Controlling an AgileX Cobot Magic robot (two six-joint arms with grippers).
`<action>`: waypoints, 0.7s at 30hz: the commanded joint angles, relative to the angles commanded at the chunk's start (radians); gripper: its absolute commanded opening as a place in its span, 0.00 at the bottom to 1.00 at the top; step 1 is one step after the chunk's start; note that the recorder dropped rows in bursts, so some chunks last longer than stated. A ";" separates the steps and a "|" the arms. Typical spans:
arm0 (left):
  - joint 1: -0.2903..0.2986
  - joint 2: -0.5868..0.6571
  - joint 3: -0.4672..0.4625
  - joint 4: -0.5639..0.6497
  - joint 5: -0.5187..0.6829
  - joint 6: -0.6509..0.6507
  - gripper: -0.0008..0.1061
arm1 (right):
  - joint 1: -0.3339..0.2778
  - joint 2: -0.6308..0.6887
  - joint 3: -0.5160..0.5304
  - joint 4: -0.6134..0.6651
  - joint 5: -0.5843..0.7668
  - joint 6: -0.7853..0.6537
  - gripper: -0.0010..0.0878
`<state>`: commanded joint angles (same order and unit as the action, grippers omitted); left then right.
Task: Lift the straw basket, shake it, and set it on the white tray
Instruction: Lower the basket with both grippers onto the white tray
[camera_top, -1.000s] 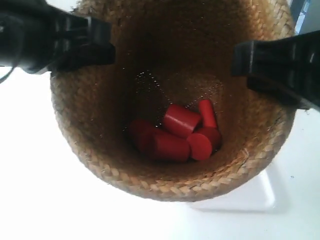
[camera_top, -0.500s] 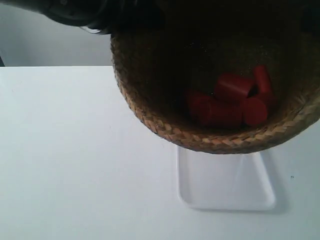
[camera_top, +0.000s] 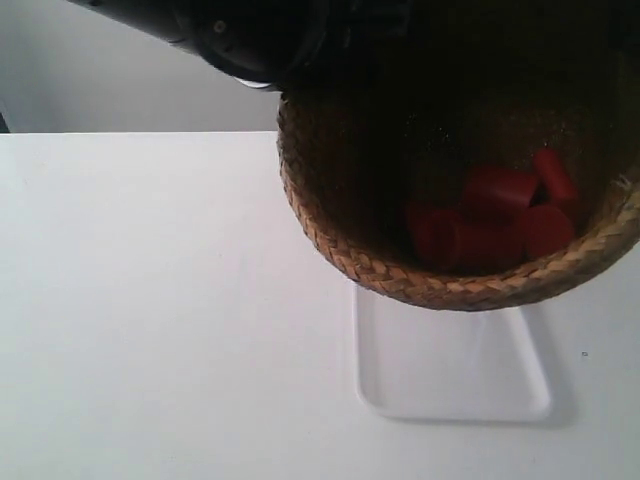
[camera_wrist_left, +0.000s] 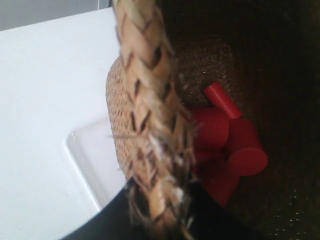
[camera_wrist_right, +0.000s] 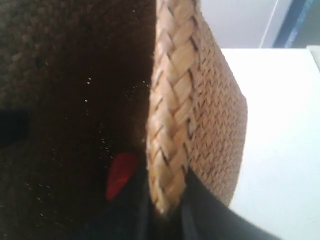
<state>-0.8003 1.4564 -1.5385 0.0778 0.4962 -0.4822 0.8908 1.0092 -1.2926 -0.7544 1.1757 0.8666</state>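
The straw basket (camera_top: 440, 285) is held above the table (camera_top: 150, 300) at the exterior view's upper right — the far end of the tray (camera_top: 450, 385), lying flat on the table beneath, is hidden by it. Several cylinders (camera_top: 495, 220) are heaped inside on its bottom. Its rim is pinched by the left gripper (camera_wrist_left: 160, 216) and the right gripper (camera_wrist_right: 167, 206).

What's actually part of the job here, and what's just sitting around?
Part of the job:
- straw basket, held up in the air
- white tray, on the table below it
- left gripper and right gripper, each clamped over the basket's braided rim

Just there:
- red cylinders, lying inside the basket
- white table
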 joint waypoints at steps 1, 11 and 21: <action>0.000 0.000 -0.009 0.048 -0.001 -0.051 0.01 | -0.016 0.000 0.000 0.009 0.008 -0.009 0.01; 0.011 0.058 -0.034 0.422 0.093 -0.426 0.01 | -0.233 0.050 -0.002 0.014 -0.018 -0.162 0.01; 0.067 0.174 -0.034 0.365 0.162 -0.463 0.01 | -0.553 0.273 -0.002 0.474 -0.086 -0.491 0.01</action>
<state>-0.7338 1.6306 -1.5723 0.4425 0.6585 -0.9447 0.3383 1.2825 -1.2945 -0.2800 1.0898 0.3754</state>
